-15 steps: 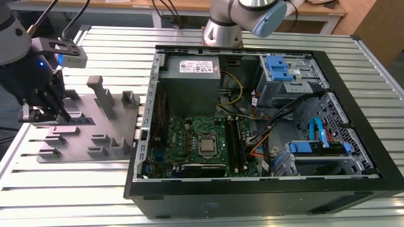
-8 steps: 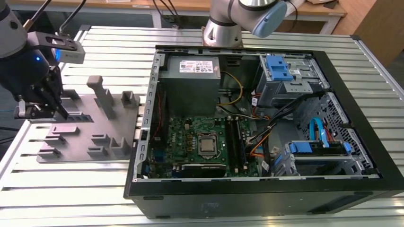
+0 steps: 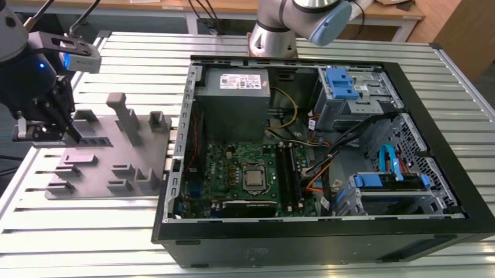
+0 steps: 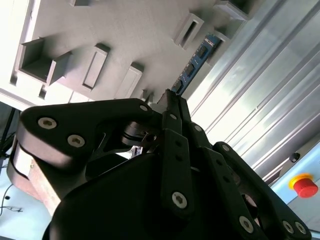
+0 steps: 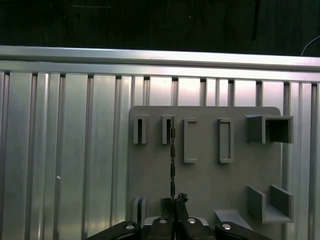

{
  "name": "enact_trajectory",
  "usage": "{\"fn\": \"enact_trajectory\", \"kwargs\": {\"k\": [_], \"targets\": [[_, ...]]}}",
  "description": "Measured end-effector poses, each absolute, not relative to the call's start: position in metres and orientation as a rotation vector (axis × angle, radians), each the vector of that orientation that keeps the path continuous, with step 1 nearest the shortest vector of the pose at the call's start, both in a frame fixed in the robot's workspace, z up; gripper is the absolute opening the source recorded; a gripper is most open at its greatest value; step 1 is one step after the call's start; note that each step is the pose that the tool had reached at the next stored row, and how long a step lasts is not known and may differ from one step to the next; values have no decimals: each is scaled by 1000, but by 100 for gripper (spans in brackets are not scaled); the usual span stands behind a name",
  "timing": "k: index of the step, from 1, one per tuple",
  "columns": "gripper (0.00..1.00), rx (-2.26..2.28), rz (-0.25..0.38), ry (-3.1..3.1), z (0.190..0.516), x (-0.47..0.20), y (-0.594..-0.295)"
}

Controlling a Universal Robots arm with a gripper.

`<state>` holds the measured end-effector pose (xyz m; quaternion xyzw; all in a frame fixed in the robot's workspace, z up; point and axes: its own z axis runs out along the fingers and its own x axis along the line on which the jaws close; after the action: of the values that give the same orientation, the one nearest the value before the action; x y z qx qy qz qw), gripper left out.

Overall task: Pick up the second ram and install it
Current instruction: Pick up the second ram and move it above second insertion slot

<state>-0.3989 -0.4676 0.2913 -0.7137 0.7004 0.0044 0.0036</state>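
**Over the grey holder tray: claw pinched on the memory stick**

At the exterior view's left, the gripper (image 3: 76,138) hangs over the holder tray (image 3: 101,165), well apart from the open computer case (image 3: 309,237). In the second wrist view its fingers (image 4: 172,117) are closed on the middle of the second ram (image 4: 196,59), whose blue board runs out towards a slot block on the tray.

Pulling it free cleanly probably means a firm pinch and a straight pull along the board's own plane, with no twist.

The gripper body hides where pads meet board. In the first wrist view the stick is edge-on, a thin dark line. I cannot tell whether its far end sits inside that slot.
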Motion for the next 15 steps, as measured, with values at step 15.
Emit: {"fn": "enact_trajectory", "kwargs": {"k": [15], "targets": [[13, -2237, 14, 2195, 313, -399, -468]]}}
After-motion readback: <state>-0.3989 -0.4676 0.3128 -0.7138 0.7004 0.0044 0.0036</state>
